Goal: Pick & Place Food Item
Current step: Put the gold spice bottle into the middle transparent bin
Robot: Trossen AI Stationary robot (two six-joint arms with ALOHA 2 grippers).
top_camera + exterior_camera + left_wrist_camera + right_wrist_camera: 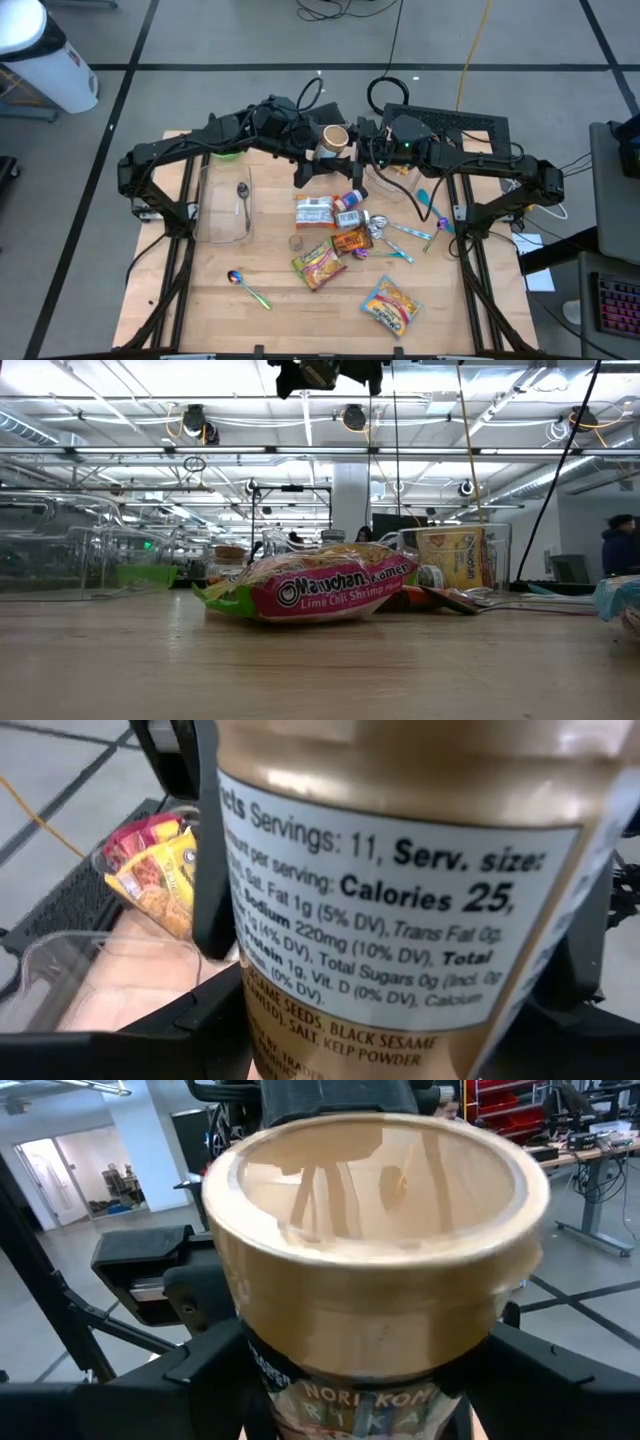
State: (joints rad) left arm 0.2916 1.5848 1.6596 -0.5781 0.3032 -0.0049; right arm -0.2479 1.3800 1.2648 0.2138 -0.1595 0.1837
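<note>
A jar [335, 138] with a tan lid and a white nutrition label hangs high over the far middle of the table, between my two arms. My left gripper [318, 152] reaches it from the table's left and is shut on it. My right gripper [356, 140] comes from the table's right. Its fingers [205, 1365] stand close on either side of the jar [370, 1280] just below the lid, open, and I see no hold. In the low view only the grippers' undersides [325, 374] show at the upper edge. My left gripper pinches the jar's labelled body [250, 920] between its two fingers [212, 850], one on each side of the label. The fingers come from the table's left, slanting a little downward. The jar stands roughly upright, lid up, lifted well clear of the table.
Below lie food packets and small bottles [330, 212], two ramen packets [318, 265] [390, 305], and spoons [248, 287] in the table's middle. A clear plastic container [225, 205] with a spoon in it stands at the left, a green item [228, 152] behind it.
</note>
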